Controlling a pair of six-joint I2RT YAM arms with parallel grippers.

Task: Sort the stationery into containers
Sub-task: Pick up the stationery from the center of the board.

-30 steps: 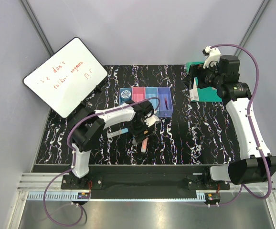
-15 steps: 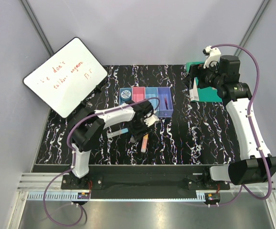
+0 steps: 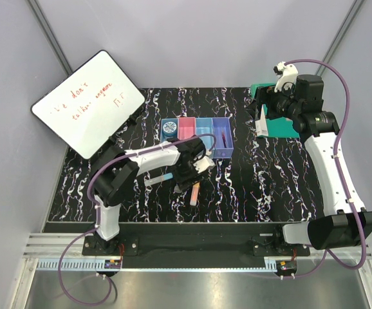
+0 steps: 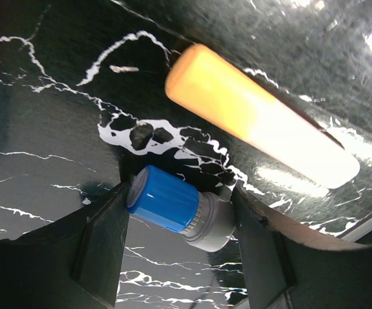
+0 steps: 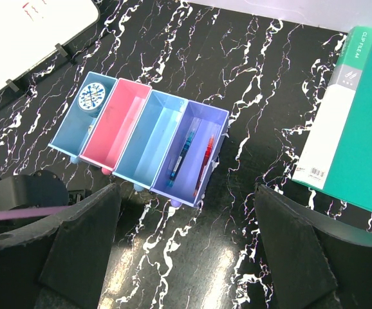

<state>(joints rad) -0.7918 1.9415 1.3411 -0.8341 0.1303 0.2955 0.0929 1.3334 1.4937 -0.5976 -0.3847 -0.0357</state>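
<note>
Black marbled table: four joined bins, bottle in the left blue one, blue pen and red pen in the purple one. Left gripper is low in front of the bins, jaws straddling the marker beside the orange bar; can't tell if it's clamped. Right gripper is raised near the book, jaws wide, holding nothing.

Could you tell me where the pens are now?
In the right wrist view, the blue pen and red pen lie inside the purple bin, right of a light blue bin.
</note>
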